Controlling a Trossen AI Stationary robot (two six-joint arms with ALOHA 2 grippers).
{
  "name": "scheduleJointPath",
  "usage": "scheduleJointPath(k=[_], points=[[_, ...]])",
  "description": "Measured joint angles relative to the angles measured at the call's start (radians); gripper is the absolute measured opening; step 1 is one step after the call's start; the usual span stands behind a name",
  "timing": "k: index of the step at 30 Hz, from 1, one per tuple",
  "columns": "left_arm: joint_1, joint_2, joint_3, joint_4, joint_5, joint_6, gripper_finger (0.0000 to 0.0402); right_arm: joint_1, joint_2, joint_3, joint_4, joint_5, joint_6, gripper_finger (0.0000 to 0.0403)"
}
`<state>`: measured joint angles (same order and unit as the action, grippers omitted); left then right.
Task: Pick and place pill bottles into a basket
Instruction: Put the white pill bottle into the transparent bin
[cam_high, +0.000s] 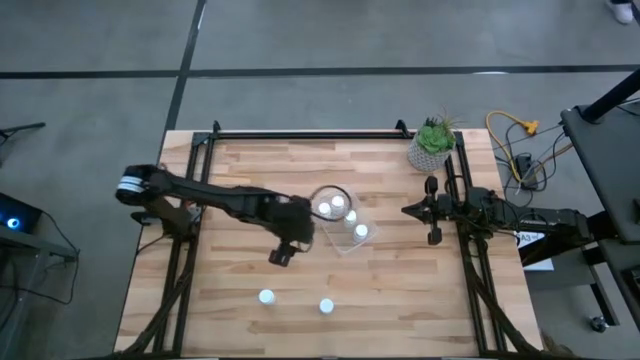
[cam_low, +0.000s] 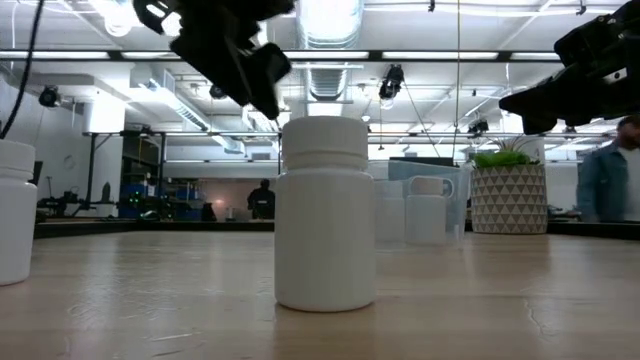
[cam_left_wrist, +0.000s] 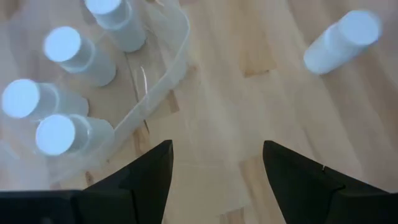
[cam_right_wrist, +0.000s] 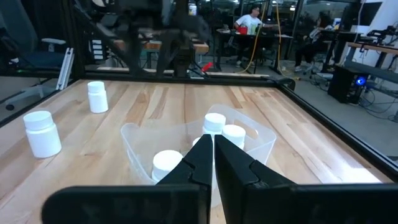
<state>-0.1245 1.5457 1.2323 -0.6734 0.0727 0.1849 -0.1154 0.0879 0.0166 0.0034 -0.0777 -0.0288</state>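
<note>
The left gripper hangs spread and empty just beside the basket. The right gripper rests pressed together by the tabletop's right edge; bare wood lies between.

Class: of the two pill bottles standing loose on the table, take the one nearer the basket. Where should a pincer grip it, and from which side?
Grip that bottle across its round body just under the cap, coming straight down. It stands upright with bare table all round, and the open left pincer is probably nearest.
</note>
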Motion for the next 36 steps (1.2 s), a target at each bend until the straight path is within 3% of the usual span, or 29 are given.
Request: scheduleJointPath(k=[5,9,23,36], points=[[-0.022,-0.119,-0.126,0.038,-0.003,-0.142,0.0231,0.000,0.001,0.000,0.001,0.000,0.000,0.0009],[-0.086,-0.143,-0.163,0.035,-0.002,-0.236,0.0231,0.000,0.001,0.000,0.000,0.000,0.000,0.0009],[-0.369,-0.087,-0.165,0.037,-0.156,-0.461,0.0231,0.000,0.001,0.000,0.000,0.000,0.000,0.0009],[-0.433,-0.057,-0.099,0.024,-0.096,-0.524,0.0231,0.000,0.001,0.000,0.001,0.000,0.001,0.0009]])
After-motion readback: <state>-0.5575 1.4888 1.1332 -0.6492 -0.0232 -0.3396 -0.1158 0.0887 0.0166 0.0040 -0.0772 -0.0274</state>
